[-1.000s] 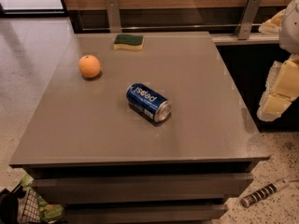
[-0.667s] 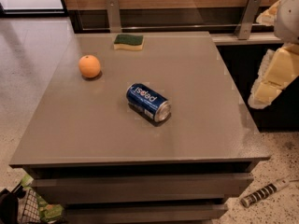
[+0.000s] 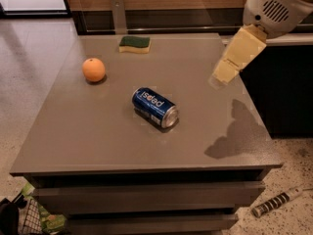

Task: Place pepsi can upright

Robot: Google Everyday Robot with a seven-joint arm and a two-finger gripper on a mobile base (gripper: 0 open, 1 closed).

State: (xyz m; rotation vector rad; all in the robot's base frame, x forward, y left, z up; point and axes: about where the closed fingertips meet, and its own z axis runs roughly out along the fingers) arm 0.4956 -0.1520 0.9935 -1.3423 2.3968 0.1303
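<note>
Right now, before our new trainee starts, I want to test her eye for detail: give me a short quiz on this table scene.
1. True or false: the can stands upright on the table.
2. Which lies nearest the table's far edge? A) sponge B) orange C) can
3. Where is the gripper?

Key: 1 false, it lies on its side. 2 A. 3 Above the table's right part as the camera sees it, apart from the can and orange.

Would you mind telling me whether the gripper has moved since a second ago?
Yes. The gripper has shifted left, from beyond the table at its right edge to over it, nearer the pepsi can.
</note>
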